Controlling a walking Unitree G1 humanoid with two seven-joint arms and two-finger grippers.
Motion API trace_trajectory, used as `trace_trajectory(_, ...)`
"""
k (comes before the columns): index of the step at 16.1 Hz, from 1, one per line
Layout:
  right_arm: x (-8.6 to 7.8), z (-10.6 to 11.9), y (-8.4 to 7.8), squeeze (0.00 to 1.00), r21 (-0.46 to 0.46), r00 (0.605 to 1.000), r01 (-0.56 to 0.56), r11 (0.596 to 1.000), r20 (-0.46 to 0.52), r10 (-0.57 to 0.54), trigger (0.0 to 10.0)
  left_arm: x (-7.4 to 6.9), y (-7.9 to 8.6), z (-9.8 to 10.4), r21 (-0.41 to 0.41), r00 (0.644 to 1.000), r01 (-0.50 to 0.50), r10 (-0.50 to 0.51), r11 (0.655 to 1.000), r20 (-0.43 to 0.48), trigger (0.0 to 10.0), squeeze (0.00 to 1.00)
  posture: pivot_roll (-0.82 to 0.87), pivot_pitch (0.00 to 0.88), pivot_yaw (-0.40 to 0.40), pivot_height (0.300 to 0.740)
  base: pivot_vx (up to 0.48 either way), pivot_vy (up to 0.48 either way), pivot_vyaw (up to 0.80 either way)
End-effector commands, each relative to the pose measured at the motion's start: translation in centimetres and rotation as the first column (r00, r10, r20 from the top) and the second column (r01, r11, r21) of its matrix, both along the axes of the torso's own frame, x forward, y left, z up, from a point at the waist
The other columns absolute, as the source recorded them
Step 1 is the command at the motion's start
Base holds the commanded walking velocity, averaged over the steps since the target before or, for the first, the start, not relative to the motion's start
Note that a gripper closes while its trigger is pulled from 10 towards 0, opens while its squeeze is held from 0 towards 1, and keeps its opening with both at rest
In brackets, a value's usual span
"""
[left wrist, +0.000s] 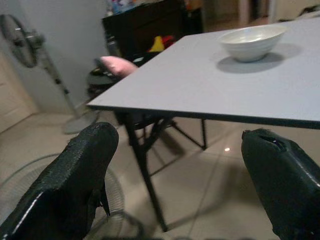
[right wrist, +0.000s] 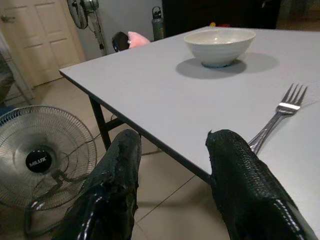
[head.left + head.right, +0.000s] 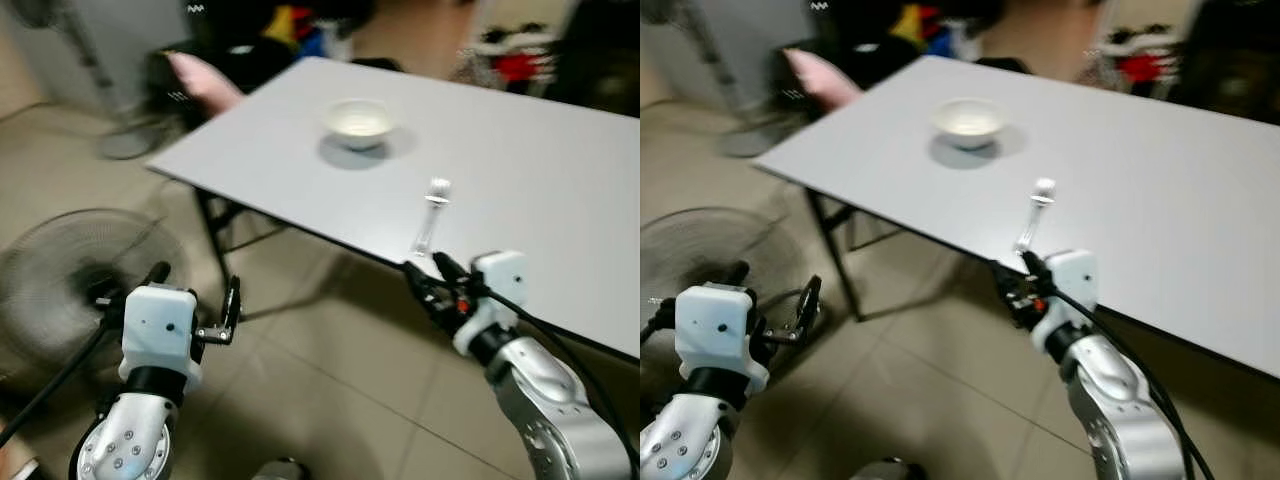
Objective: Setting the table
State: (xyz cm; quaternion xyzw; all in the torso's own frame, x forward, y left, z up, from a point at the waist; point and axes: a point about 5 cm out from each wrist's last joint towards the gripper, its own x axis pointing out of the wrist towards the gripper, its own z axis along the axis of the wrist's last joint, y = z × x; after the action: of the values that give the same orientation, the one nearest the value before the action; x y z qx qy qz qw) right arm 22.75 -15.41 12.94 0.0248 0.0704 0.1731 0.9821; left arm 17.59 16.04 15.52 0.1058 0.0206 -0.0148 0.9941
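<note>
Right pincer (image 3: 425, 278): fingers parted, holding nothing, just off the counter (image 3: 560, 170) edge beside the fork's handle.
Left pincer (image 3: 195, 300): wide, high over the floor.
Fork (image 2: 280, 117): light, stiff, slippery, lying flat; probably best pinched at the handle.
Bowl (image 3: 358, 122): breakable, well apart.
Fan (image 2: 42, 157): on the floor, clear of the reach.

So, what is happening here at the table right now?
The robot is setting a grey table. A white bowl stands on it, and a fork lies near the table's front edge, handle toward the robot. The right pincer is open at that edge, just behind the fork's handle, not holding it. The left pincer is open too, holding nothing, high over the tiled floor near a floor fan.
</note>
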Motion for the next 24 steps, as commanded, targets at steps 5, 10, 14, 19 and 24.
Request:
trace_trajectory(5,-0.4,0.6,0.4,0.00,0.011,0.998,-0.055,0.998,0.013,0.055,10.0,0.9,0.0,0.3,0.005,0.999,0.028,-0.028,1.000,0.015,10.0,0.00,-0.08,0.000,0.096,0.740,0.000,0.000,0.80)
trace_trajectory(10,-0.7,0.1,1.2,0.00,0.036,0.995,-0.100,0.994,-0.017,0.101,10.0,0.4,0.2,0.4,-0.006,1.000,0.012,-0.012,1.000,0.007,10.0,0.00,-0.05,0.000,0.074,0.740,0.000,0.000,0.80)
trace_trajectory(14,-0.6,0.0,1.7,0.00,0.043,0.990,-0.139,0.989,-0.026,0.140,10.0,0.0,0.2,0.3,-0.016,1.000,-0.001,0.001,1.000,0.001,10.0,0.00,-0.04,0.000,0.050,0.740,0.000,0.000,0.80)
trace_trajectory(19,0.2,-0.4,0.9,0.00,0.094,0.997,-0.050,0.994,-0.053,0.055,10.0,-0.2,0.2,0.3,-0.003,1.000,-0.009,0.009,1.000,-0.002,10.0,0.00,-0.02,0.000,0.037,0.740,0.000,0.226,0.64)
trace_trajectory(24,0.6,-0.3,0.7,0.00,0.129,0.998,0.034,0.991,-0.058,-0.027,10.0,1.0,1.2,0.7,0.037,1.000,0.005,-0.006,0.999,0.009,10.0,0.00,-0.03,0.000,0.053,0.740,0.000,0.480,-0.09)
